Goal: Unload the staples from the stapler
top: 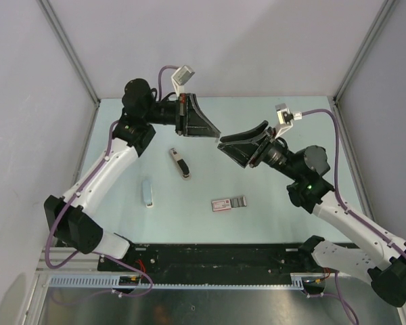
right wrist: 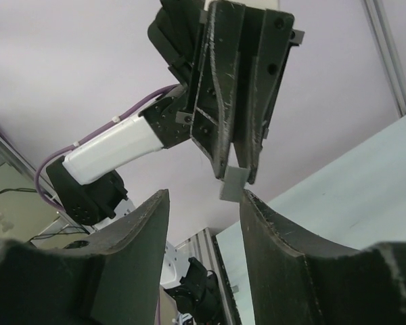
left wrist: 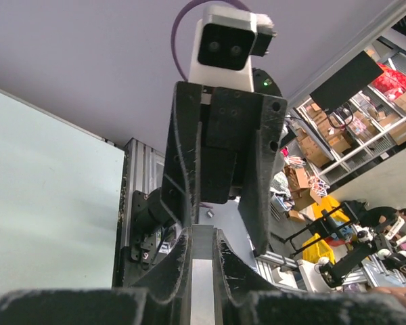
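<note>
The stapler (top: 181, 163), a small black bar with a silvery strip, lies on the pale green table (top: 271, 203), below and left of both grippers. My left gripper (top: 215, 133) is raised above the table and shut on a thin grey staple strip (left wrist: 201, 274), which sticks out past its fingertips (right wrist: 235, 183). My right gripper (top: 229, 150) is open and empty, facing the left gripper tip to tip. In the right wrist view the strip's end sits just above the gap of the right gripper (right wrist: 203, 203), close to its right finger (right wrist: 271, 237).
A pale blue oblong object (top: 147, 193) lies left of the stapler. A small staple box (top: 228, 204) lies nearer the front. Grey walls and a metal frame enclose the table. A black rail (top: 216, 261) runs along the front edge.
</note>
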Controlling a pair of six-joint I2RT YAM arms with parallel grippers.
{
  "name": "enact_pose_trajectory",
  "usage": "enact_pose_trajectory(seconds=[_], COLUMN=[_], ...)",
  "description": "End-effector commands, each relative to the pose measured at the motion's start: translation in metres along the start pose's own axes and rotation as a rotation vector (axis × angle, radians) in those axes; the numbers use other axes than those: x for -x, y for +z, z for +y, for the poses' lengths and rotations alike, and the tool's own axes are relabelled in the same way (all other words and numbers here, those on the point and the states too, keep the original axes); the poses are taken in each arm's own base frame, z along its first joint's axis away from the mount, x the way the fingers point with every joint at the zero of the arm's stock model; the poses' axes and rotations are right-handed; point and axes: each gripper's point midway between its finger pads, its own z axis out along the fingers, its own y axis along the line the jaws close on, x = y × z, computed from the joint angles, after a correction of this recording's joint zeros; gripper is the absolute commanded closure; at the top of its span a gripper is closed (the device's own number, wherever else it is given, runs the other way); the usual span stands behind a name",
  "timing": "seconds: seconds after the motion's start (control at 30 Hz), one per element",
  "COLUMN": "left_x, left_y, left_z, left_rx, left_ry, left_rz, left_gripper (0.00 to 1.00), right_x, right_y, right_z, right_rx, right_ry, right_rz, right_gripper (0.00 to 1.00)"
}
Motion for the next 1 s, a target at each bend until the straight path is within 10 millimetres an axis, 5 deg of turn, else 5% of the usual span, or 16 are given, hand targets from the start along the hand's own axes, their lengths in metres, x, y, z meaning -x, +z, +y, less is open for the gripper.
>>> enact_pose_trajectory(seconds=[0.0, 0.97], left_x=[0.007, -0.005], left_y=[-0.002, 0.003], left_z=[-0.031, -0.028], left_rx=[-0.048, -0.056], left_ry=[0.082, 0.078], left_rz=[-0.016, -0.006], left_gripper=[0.88, 0.87], right_x=[0.017, 0.020], right_y=[0.005, 0.006], right_z=[0.019, 0.010], right_rx=[0.054, 0.020], right_ry=[-0.025, -0.012], right_rz=[-0.034, -0.046], right_gripper=[0.50, 0.65])
